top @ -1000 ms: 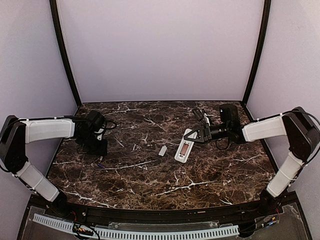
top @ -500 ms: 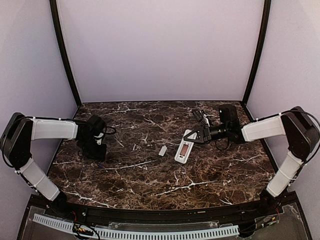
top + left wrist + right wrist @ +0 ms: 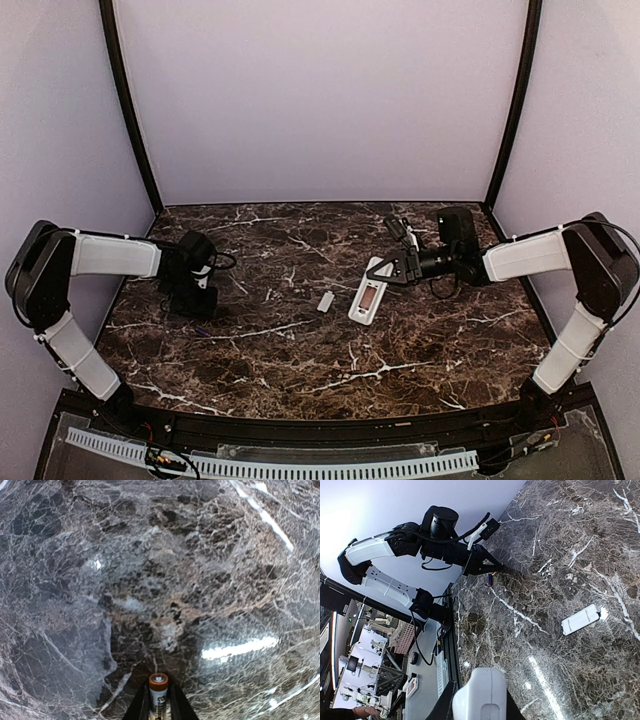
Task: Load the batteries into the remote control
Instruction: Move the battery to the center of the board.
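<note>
The remote control (image 3: 369,297) is a slim white handset held back-up above the marble, with its compartment open. My right gripper (image 3: 389,271) is shut on its far end, and the right wrist view shows that white end (image 3: 480,692) between the jaws. At the table's left, my left gripper (image 3: 191,303) points down at the marble. It is shut on a battery (image 3: 158,682) with an orange-rimmed cap, held lengthwise between the fingers. A second battery (image 3: 201,329) lies loose just in front of that gripper; in the right wrist view this battery (image 3: 489,579) is small and dark.
A tiny white cover piece (image 3: 326,301) lies left of the remote; the right wrist view shows this cover (image 3: 580,619) flat on the marble. Black frame posts and lilac walls enclose the table on three sides.
The left gripper's fingers have closed in on the battery, and the left wrist has shifted slightly nearer and lower. The right arm and the remote have not moved.
</note>
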`<state>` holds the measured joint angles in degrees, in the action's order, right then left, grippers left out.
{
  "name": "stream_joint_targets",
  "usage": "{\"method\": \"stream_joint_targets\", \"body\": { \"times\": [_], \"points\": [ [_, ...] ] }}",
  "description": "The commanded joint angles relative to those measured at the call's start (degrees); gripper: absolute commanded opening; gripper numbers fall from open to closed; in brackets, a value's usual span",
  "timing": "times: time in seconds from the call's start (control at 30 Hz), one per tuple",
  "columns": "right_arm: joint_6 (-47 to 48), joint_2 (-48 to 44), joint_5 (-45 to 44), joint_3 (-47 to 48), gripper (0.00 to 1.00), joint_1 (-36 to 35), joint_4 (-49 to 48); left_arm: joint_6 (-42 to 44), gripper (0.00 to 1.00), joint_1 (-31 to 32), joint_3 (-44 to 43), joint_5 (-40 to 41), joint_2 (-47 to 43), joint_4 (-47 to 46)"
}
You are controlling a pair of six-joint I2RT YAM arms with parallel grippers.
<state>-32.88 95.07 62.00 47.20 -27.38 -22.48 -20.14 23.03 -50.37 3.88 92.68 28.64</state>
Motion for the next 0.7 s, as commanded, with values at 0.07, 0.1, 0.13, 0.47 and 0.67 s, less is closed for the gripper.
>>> {"method": "stream_joint_targets", "body": {
  "times": [0.07, 0.1, 0.13, 0.47, 0.67],
  "points": [
    [1.2, 0.6, 0.8, 1.4, 0.0, -0.3, 0.5, -0.3, 0.09, -0.2, -0.5, -3.3, 1.7, -2.2],
    [1.2, 0.5, 0.8, 1.4, 0.0, -0.3, 0.5, -0.4, 0.08, -0.2, -0.7, -5.3, 1.9, -2.9],
    [1.2, 0.6, 0.8, 1.6, 0.0, -0.3, 0.5, -0.6, 0.06, 0.0, -0.9, -5.9, 2.1, -3.3],
    [2.7, -0.5, 1.0, 2.0, 0.0, -0.3, 2.0, 1.4, 0.0, 3.3, -2.6, -8.3, 2.8, -6.4],
    [5.9, -2.2, 0.2, 1.6, 0.0, -0.3, 3.6, 2.2, 0.0, 6.8, -2.8, -8.7, 2.6, -8.8]
  ]
}}
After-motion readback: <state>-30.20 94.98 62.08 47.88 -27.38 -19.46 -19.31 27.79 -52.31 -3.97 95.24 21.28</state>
